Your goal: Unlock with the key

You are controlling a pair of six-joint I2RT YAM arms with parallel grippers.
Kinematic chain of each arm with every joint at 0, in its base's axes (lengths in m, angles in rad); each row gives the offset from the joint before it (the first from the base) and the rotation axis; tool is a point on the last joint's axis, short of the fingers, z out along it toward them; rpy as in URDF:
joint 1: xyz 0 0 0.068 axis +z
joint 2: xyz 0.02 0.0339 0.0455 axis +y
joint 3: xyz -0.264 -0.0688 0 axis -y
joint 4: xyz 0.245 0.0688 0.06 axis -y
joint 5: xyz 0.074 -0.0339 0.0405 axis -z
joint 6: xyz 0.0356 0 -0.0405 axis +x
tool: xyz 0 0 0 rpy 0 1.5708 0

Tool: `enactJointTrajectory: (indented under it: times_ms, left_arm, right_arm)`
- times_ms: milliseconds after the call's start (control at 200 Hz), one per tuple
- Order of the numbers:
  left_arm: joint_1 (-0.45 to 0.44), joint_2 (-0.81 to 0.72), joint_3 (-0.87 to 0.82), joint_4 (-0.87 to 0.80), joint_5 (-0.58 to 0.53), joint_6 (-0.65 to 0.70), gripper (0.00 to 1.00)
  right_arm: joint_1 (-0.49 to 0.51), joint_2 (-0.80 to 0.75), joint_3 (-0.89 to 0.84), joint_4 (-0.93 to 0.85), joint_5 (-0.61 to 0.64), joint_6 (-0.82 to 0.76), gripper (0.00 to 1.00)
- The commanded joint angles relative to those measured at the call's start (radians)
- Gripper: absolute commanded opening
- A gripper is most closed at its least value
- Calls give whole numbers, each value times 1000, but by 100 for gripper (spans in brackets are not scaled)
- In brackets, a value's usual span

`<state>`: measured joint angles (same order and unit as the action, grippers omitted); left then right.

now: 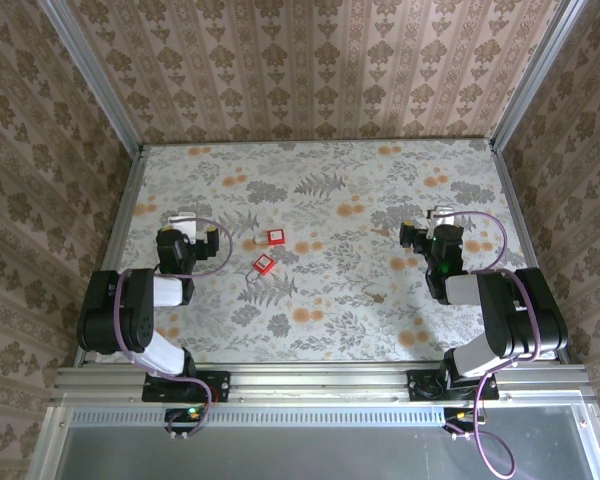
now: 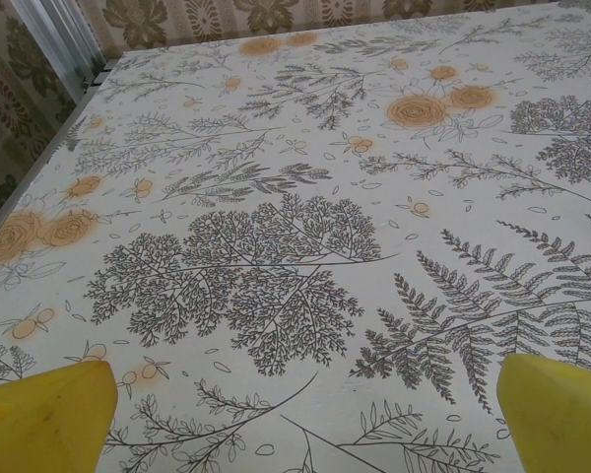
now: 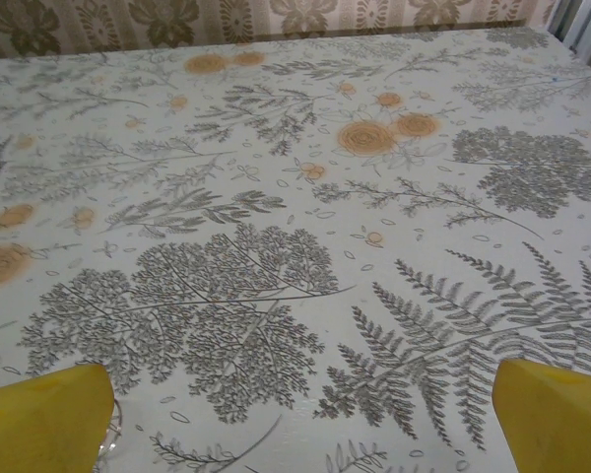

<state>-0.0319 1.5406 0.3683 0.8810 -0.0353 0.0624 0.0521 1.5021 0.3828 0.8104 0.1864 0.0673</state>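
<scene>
A fern-and-flower patterned surface (image 1: 380,290), boxed in by brocade wallpaper (image 1: 310,70), carries the task's two small red items near its middle: the far red piece (image 1: 276,237) and, just in front of it but apart, the near red piece (image 1: 263,263). Which is lock and which is key cannot be told. The left tool (image 1: 183,220) and right tool (image 1: 440,216) sit well to either side, yellow fingertips (image 2: 49,419) spread wide, released, grasping nothing.
</scene>
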Motion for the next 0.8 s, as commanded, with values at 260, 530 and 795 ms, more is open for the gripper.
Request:
enactJointTrajectory:
  times_ms: [260, 530, 795]
  left_arm:
    - [-116, -555, 151, -624, -37, -284, 100]
    - [-359, -614, 342, -936, 256, -521, 100]
    - [-551, -537, 386, -1018, 258, -573, 100]
  right_arm:
    - [122, -390, 415, -1045, -44, 252, 100]
    - [124, -224, 480, -1248, -171, 377, 91]
    - [100, 78, 573, -1199, -214, 391, 61]
